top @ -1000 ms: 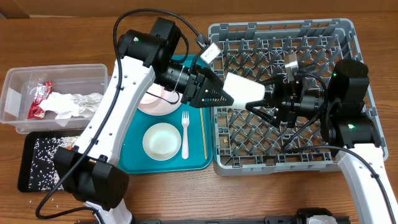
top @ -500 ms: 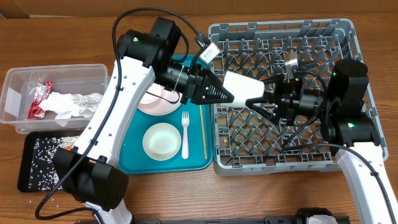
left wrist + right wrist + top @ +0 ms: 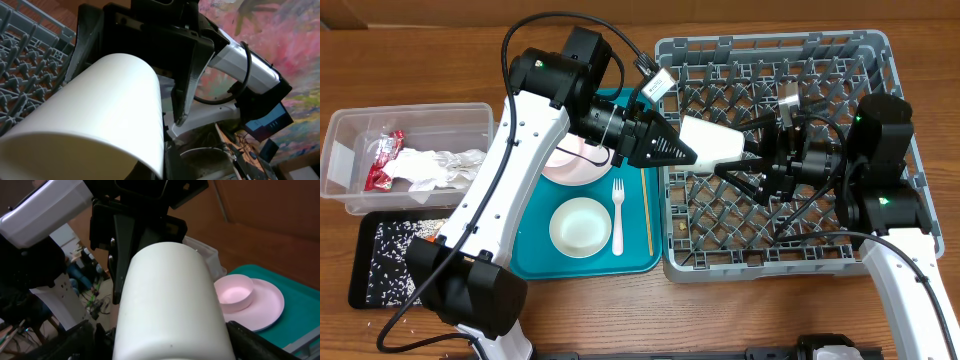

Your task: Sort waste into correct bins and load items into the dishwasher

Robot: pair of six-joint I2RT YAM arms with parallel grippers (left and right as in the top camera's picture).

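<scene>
Left claw (image 3: 688, 154) pinches cup (image 3: 716, 140); rack (image 3: 820, 62) beneath
</scene>
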